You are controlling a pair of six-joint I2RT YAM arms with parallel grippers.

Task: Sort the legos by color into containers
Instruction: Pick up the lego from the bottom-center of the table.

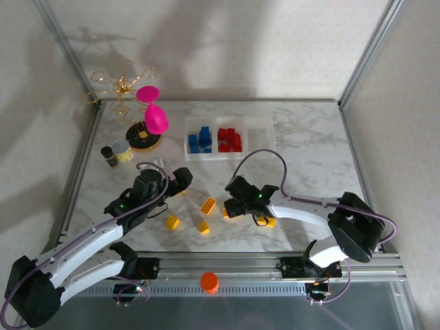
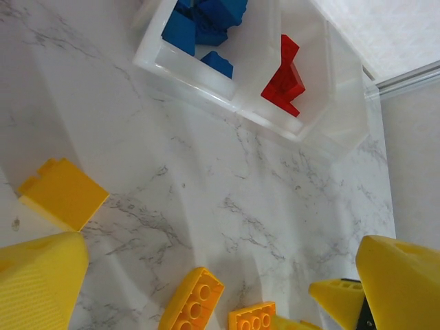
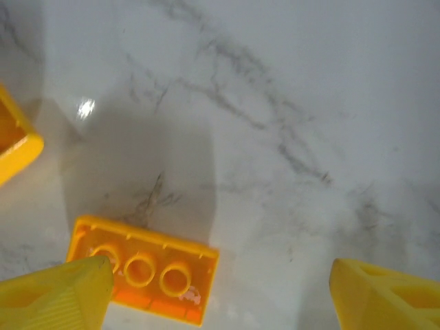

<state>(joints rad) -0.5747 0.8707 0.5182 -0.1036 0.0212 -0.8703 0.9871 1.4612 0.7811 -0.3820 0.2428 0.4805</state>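
Right gripper (image 3: pixel 220 282) hangs released just above the marble table (image 3: pixel 275 103), its jaws spread wide with nothing in them. It sits on the near side of the containers (image 1: pixel 263 134), roughly in front of the middle bin. A yellow brick (image 3: pixel 148 271) lies flat on the table within the jaw gap, its hollow underside turned up. It is not centred: one end is tucked against the finger (image 3: pixel 55 295) at the left of the wrist view, and the other finger stands well apart from it. The brick's long axis runs nearly along the line from finger to finger, slightly tilted, so a close here would probably take it end to end. Centring first looks wise. Blue pieces fill the left bin and red the middle; the right-hand bin is bare, the likely home for yellow. Left gripper (image 1: pixel 180 180) is also spread and empty, farther from this brick.
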